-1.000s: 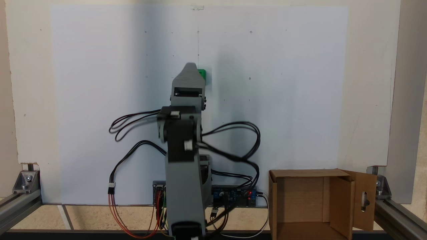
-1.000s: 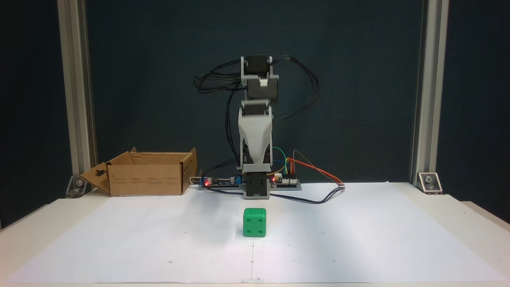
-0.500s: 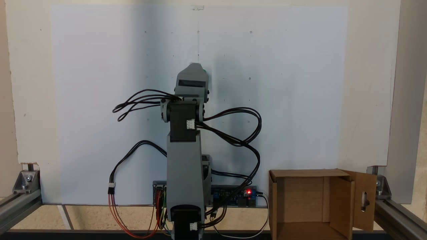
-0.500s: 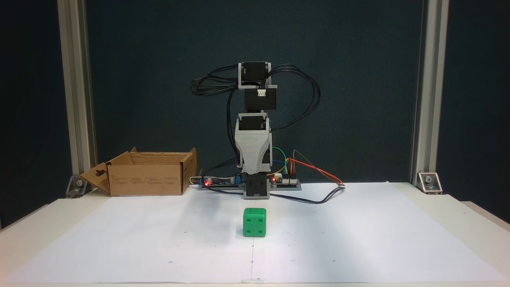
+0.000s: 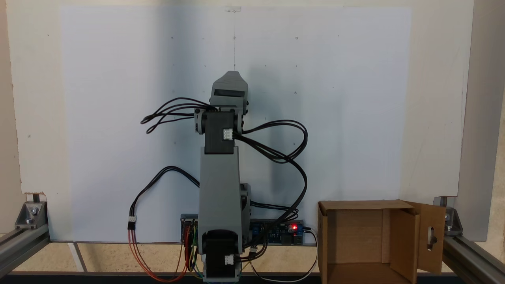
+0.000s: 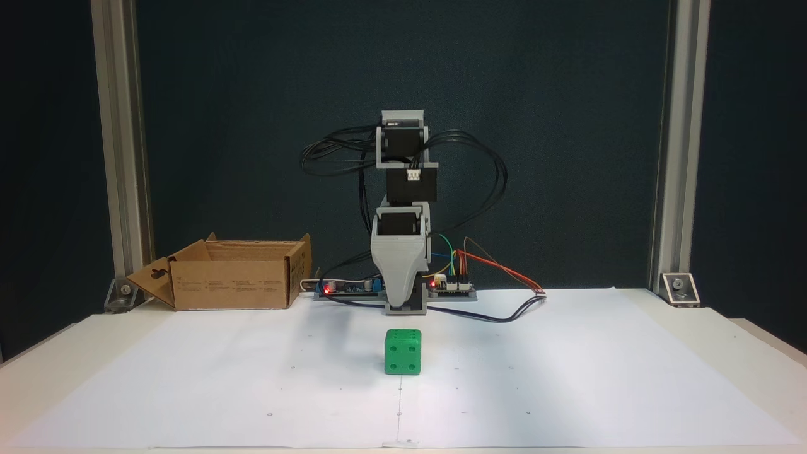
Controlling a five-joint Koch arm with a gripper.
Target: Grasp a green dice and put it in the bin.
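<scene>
While one claw hangs, one green dice, one bin

Pretty plain setup — a dark backdrop wall at the far side, aluminium frame posts on left and right, and a big white paper sheet over the beige table — evenly lit.

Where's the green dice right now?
In a fixed view the green dice sits on the white paper near centre, just in front of the lowered pincer, well right of the bin.
</scene>
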